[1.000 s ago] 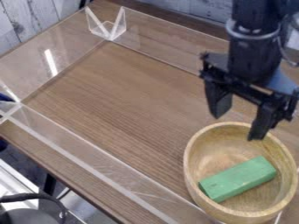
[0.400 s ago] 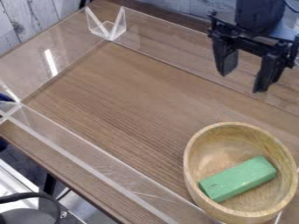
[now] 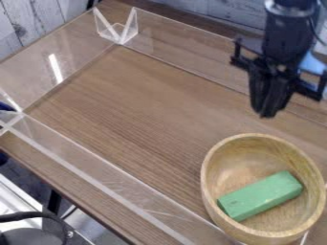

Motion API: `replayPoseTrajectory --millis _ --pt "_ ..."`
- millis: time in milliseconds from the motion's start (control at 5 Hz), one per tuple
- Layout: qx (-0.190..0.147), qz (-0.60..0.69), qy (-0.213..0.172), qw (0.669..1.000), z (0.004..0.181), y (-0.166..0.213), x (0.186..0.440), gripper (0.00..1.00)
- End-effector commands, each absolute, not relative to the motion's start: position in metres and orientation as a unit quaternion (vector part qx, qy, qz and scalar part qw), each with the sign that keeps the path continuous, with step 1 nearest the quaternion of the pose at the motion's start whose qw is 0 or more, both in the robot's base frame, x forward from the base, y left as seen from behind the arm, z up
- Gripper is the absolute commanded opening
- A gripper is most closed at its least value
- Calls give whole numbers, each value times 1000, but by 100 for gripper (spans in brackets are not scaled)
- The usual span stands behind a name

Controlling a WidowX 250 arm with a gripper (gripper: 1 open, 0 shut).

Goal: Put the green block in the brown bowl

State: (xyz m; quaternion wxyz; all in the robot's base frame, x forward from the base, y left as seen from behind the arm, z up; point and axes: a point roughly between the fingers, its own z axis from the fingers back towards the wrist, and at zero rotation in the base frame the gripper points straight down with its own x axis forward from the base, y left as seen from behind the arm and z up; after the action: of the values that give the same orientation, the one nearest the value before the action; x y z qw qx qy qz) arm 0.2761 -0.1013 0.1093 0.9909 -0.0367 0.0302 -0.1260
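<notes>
Inside the large round light-brown wooden bowl (image 3: 220, 165) lies the bright green rectangular block (image 3: 259, 196), down on the bottom and slanting across it. One block, one bowl; the bowl holds just that block, which sits nearer the front of the rim, toward my side of the table. The bowl stands at the near right of the brown wooden tabletop (image 3: 128, 105). Above and behind it hangs the dark robot gripper (image 3: 269, 100), one of it, apart from bowl and block alike. I can't tell how wide its fingers stand, but I see nothing in its hold. Far off to the left, near the back edge, there's one clear angular plastic-looking piece (image 3: 117, 26). Down at the near left corner, beyond the table's edge, a black cable (image 3: 36, 215) curves in a loop.
</notes>
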Motion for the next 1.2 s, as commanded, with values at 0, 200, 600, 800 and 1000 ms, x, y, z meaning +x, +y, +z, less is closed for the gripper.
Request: replayPoseTrajectory --millis 0,200,600,800,1000 --pt "-37 -149 29 988 112 -109 261 0" --pt "-36 -168 49 984 101 -112 243 0" --pt "-27 -181 78 980 84 -121 238 0" --pt "-22 -188 94 978 76 -125 237 0" --pt "-23 -196 67 978 92 -119 241 0"
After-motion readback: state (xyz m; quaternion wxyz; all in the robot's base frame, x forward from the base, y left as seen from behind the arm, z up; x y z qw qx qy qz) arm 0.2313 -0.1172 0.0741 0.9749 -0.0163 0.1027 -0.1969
